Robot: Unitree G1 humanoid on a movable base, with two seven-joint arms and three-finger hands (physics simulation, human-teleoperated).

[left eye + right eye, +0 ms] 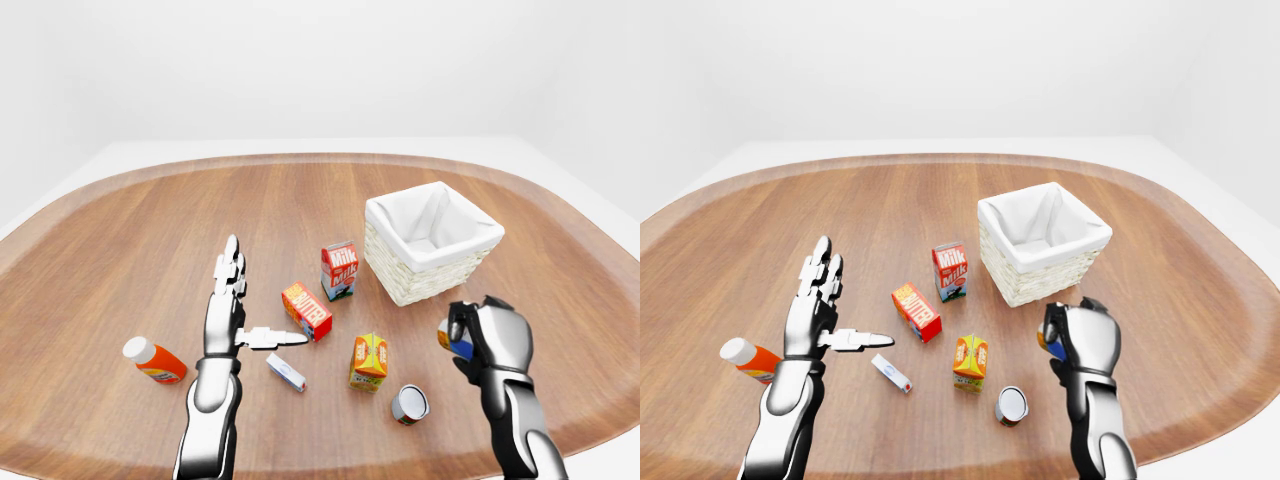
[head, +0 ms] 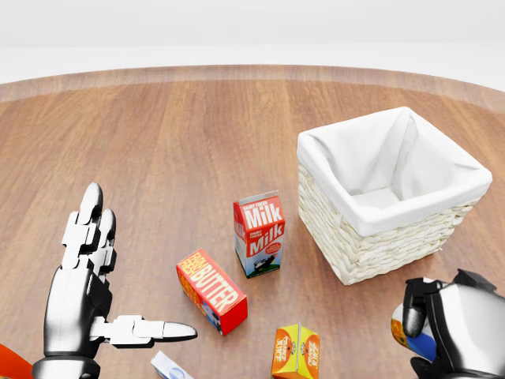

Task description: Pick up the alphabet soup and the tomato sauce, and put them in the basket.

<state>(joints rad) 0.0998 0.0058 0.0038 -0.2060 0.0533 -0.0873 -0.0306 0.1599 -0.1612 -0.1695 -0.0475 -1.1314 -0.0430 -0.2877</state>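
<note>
My right hand (image 2: 443,333) is shut on a small can (image 2: 410,332) with a blue, white and orange label. It holds the can off the table, at the head view's bottom right, below the basket (image 2: 371,245). The basket is pale wicker with a white cloth lining and nothing shows inside it. A second can (image 1: 410,404) with a grey top and reddish side stands on the table at the left-eye view's bottom, left of my right forearm. My left hand (image 1: 262,300) is open and empty, fingers spread, left of the butter box.
A milk carton (image 2: 259,234) stands left of the basket. A red butter box (image 2: 211,290), an orange carton (image 2: 296,351), a small white box (image 1: 286,372) and an orange bottle (image 1: 155,360) lie on the rectangular wooden table (image 1: 150,230).
</note>
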